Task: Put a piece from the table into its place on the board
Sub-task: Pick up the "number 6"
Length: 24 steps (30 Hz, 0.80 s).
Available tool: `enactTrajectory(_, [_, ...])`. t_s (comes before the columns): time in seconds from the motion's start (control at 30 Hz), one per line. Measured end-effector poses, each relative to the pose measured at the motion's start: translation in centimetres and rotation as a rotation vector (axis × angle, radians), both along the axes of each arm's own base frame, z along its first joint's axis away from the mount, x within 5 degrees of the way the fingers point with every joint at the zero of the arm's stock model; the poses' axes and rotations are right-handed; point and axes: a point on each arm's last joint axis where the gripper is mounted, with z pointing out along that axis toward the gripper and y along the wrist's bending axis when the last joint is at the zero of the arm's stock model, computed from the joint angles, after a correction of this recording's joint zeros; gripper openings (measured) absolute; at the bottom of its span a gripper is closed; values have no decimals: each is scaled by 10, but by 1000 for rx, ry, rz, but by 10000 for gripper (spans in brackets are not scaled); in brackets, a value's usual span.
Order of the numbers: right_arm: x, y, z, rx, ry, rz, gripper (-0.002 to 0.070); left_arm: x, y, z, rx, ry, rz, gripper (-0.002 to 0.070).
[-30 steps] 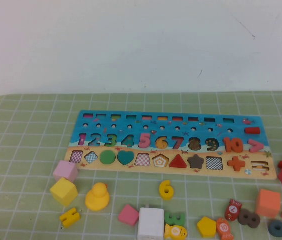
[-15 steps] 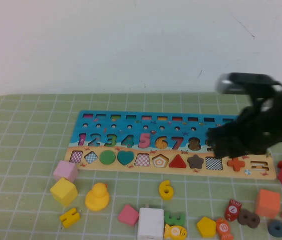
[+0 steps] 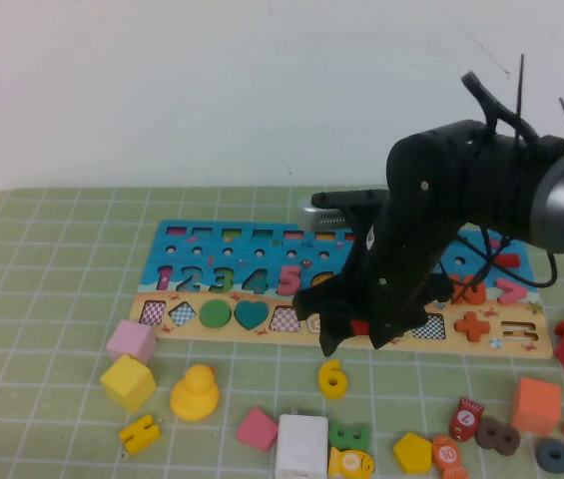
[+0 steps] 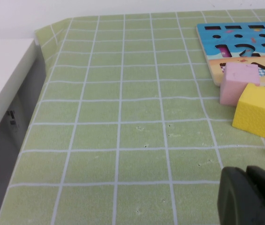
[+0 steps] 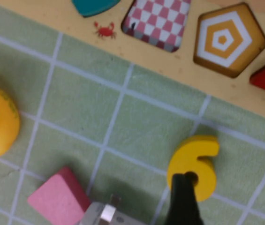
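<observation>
The number and shape board lies flat at the middle of the table. A yellow number 6 lies on the mat just in front of the board. It also shows in the right wrist view, below the board's front edge. My right gripper hangs over the board's front edge, just above the 6. In the right wrist view it shows as one dark tip over the 6's loop, open and empty. My left gripper is shut and empty, low over the mat at the left.
A pink cube, a yellow cube and a yellow duck sit at the front left. A pink diamond, a white block and a green 3 lie near the front edge. Several more pieces lie at the front right.
My right arm has swung in from the right, across the board, and come down over its front edge above the yellow 6. No piece has moved.
</observation>
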Motion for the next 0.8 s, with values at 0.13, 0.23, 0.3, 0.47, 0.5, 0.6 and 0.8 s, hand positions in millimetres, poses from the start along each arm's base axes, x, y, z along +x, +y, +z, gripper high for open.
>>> enactTrajectory(0.13, [4,3,-10,-21,34,-2,454,0,0,0,0,0,0,-2])
enactTrajectory(0.23, [2,6,-18,-36,54,5,455,0,0,0,0,0,0,-2])
enactTrajectory(0.3, [1,9,-21,-40,60,12,455,0,0,0,0,0,0,-2])
enactTrajectory(0.47, [-4,16,-25,-44,64,30,455,0,0,0,0,0,0,-2])
enactTrajectory(0.5, [-4,17,-27,-46,65,32,455,0,0,0,0,0,0,-2])
enactTrajectory(0.6, [-3,18,-31,-50,71,34,455,0,0,0,0,0,0,-2])
enactTrajectory(0.8, [-2,19,-38,-57,79,33,449,0,0,0,0,0,0,-2])
